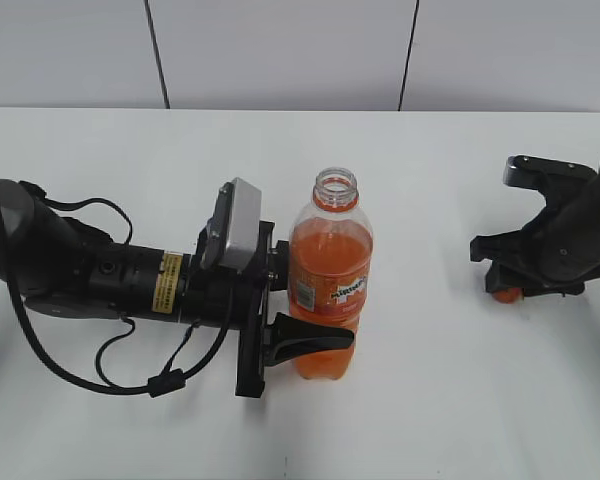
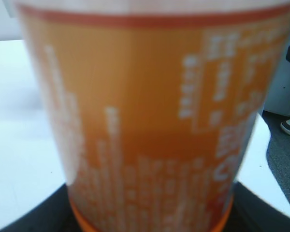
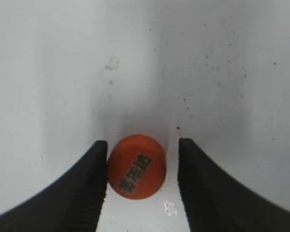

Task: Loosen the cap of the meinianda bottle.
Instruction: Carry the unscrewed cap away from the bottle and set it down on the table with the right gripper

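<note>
the left gripper (image 1: 315, 300) clasped the upright meinianda bottle (image 1: 330, 280), its mouth uncapped. the cap (image 3: 136, 166) lay on the table (image 3: 63, 72) between the right gripper's (image 3: 137, 186) parted jaws, one touching it, the other apart.

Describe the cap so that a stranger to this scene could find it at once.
Start at the white table and go to its right side, under the right pincer. There, between the black fingers, lies the cap: small, round, orange, with dark print on top, the only loose thing there.

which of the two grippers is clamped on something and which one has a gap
The left gripper is clamped around the meinianda bottle. The right gripper has a gap: the cap lies on the table touching one finger, clear of the other.
</note>
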`<state>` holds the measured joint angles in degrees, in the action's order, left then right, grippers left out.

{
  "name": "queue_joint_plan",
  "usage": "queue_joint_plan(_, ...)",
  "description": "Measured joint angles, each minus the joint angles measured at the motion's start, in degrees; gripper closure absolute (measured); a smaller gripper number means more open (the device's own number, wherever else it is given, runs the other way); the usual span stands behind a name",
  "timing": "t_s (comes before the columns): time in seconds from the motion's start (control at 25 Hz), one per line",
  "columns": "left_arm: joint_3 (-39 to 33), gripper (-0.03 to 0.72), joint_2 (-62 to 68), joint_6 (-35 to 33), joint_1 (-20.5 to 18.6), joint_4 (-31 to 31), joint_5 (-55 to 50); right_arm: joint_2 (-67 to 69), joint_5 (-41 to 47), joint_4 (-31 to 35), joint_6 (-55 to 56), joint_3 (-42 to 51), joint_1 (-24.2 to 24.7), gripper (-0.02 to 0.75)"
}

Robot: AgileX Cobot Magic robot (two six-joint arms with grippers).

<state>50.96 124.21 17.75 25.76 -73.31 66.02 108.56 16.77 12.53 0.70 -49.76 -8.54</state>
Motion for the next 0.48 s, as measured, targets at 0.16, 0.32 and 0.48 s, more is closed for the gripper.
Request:
queue_joint_plan(0.16, 0.00, 0.291, 0.00, 0.00, 0.00, 0.00, 0.00, 0.00, 0.25, 0.12, 0.00, 0.00, 0.00, 0.238)
queue_joint_plan(0.32, 0.00, 0.291, 0.00, 0.00, 0.00, 0.00, 0.00, 0.00, 1.73, 0.25, 0.00, -0.40, 0.04, 0.186)
queue_joint_plan(0.48, 0.00, 0.291, 0.00, 0.00, 0.00, 0.00, 0.00, -2.39, 6.13, 0.60, 0.00, -2.61, 0.04, 0.181)
